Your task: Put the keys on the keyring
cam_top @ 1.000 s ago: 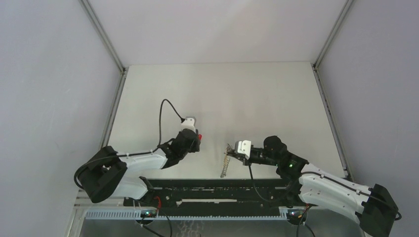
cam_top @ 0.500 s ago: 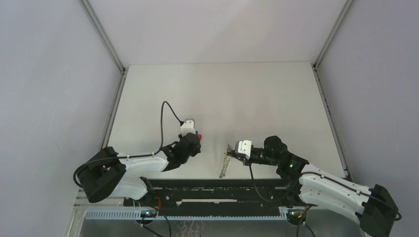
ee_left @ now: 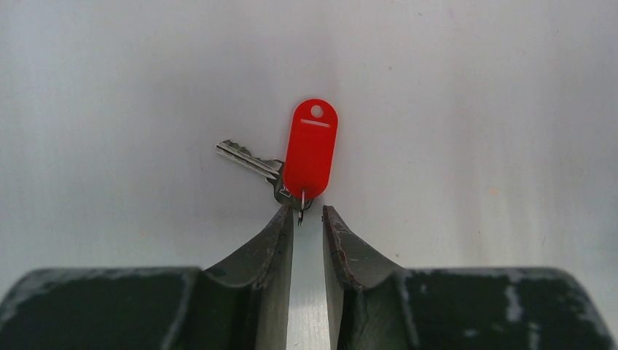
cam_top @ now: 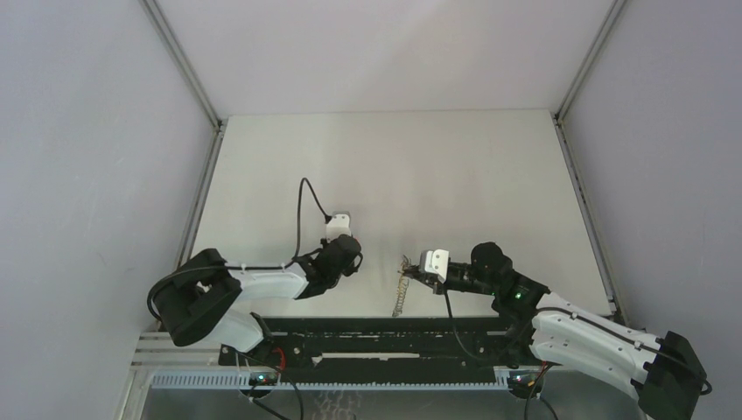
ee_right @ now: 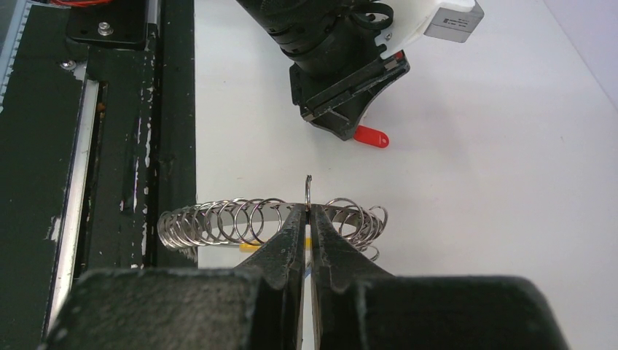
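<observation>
One red key [ee_left: 310, 149], ring between parted left fingers [ee_left: 277, 237]; right fingers [ee_right: 286, 244] pinch keyring [ee_right: 211, 220] (yellow key [ee_right: 250, 247] half-hidden).

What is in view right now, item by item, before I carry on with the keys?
key: one, silver blade, flat on the table just ahead of the left fingertips
tag: one, red plastic, lying over the key's head
key rings: a row of many, silver, near the table's front edge
yellow piece: one seen, mostly hidden under the rings
table: one, white
frame: one, black, along the near edge
left gripper: black, jaws slightly apart either side of the tag's small loop
right gripper: black, shut on one ring of the row
</observation>
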Controlling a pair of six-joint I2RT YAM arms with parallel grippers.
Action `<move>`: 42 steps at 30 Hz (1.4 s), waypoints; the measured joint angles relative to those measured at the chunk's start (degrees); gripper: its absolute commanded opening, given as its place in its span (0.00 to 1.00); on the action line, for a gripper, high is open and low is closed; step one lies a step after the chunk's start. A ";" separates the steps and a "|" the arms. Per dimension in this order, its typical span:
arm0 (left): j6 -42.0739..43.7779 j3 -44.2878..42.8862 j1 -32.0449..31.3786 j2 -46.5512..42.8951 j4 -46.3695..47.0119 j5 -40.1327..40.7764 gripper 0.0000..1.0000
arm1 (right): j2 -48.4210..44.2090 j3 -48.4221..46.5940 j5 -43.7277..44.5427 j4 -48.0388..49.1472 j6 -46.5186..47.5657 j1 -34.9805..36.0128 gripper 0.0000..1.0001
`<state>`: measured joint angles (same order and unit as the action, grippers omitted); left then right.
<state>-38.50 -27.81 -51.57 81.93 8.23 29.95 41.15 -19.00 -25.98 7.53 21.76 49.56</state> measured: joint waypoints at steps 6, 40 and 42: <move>0.02 -0.07 -0.07 0.09 0.00 0.04 0.22 | 0.09 0.00 -0.09 0.02 -0.07 -0.11 0.00; 15.65 -3.02 -0.81 -16.65 -10.80 -4.90 0.00 | 1.18 0.00 -2.91 1.88 0.02 -2.23 0.00; 20.15 -5.29 -0.81 -20.15 -13.55 -6.91 0.00 | 1.46 0.00 -3.69 2.54 0.07 -2.95 0.00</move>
<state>-18.35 -33.10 -52.38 61.78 -5.32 23.05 42.61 -19.00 -29.67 10.07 21.82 46.61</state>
